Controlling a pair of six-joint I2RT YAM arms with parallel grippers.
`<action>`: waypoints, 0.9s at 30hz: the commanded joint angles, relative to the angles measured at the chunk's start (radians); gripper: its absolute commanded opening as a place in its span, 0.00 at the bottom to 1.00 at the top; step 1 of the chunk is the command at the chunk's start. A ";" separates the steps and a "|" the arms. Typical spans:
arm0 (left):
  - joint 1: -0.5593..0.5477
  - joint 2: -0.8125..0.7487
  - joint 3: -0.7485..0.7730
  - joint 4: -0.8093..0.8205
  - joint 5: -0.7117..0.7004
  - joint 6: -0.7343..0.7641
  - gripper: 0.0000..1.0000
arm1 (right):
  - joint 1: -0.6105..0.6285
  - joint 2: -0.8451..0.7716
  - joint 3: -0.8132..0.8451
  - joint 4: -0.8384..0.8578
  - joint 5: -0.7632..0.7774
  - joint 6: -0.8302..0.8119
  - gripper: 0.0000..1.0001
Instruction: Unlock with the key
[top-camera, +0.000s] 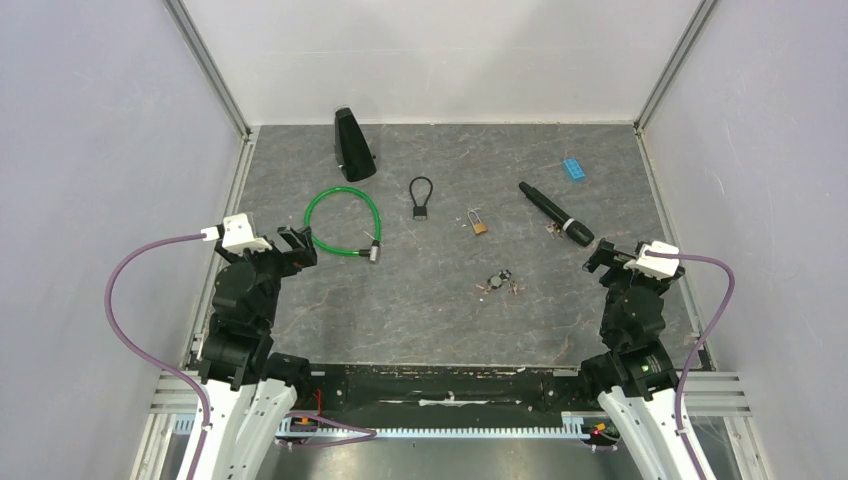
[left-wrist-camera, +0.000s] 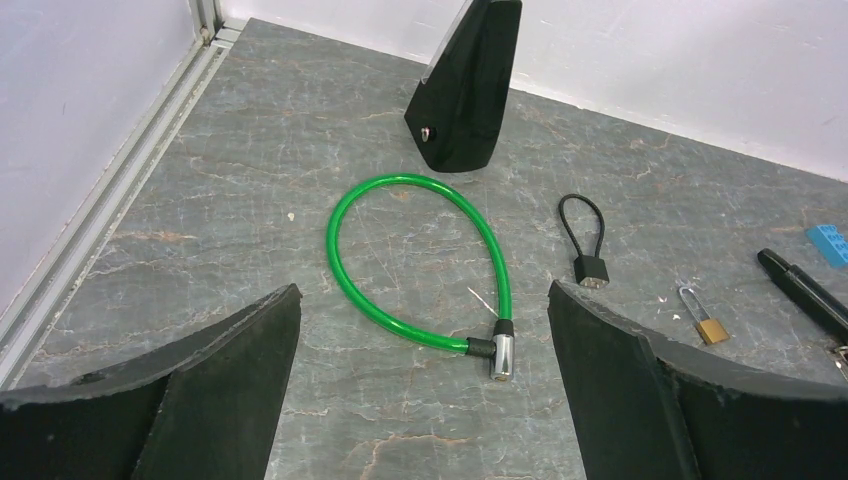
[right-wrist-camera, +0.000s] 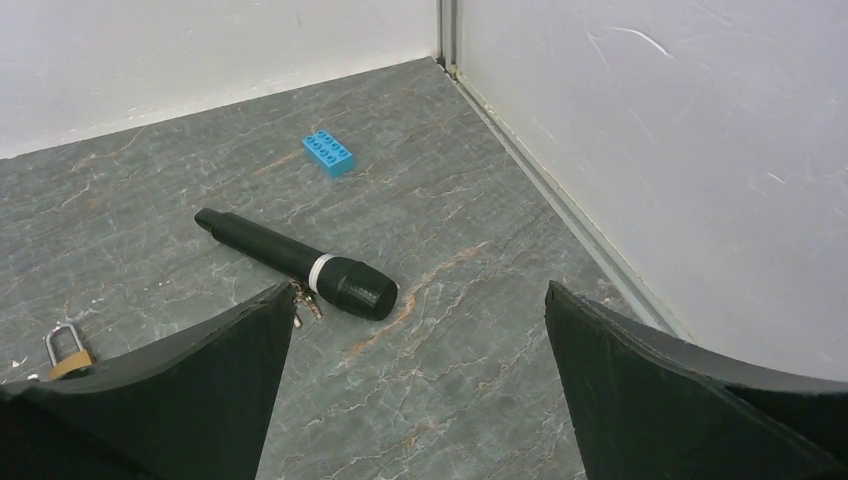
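Nothing had begun. The left gripper (left-wrist-camera: 422, 292) and the right gripper (right-wrist-camera: 420, 292) both stood with jaws apart, holding nothing. The brass padlock (top-camera: 479, 226) lay just right of centre, and what looked like the keys (top-camera: 499, 284) lay untouched below it.

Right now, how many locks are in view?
3. The green cable lock lies at the left. The black cable padlock lies near the centre, and the brass padlock is just right of it. Nothing seems to hide another.
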 joint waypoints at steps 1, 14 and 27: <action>0.000 0.003 0.002 0.042 0.002 0.000 0.98 | 0.007 0.007 -0.004 0.037 -0.018 -0.015 0.98; 0.000 -0.021 0.000 0.037 0.001 -0.006 0.98 | 0.008 0.108 0.040 0.004 -0.120 0.037 0.98; -0.001 -0.095 -0.001 0.017 -0.013 -0.012 0.98 | 0.007 0.762 0.296 -0.078 -0.510 0.073 0.98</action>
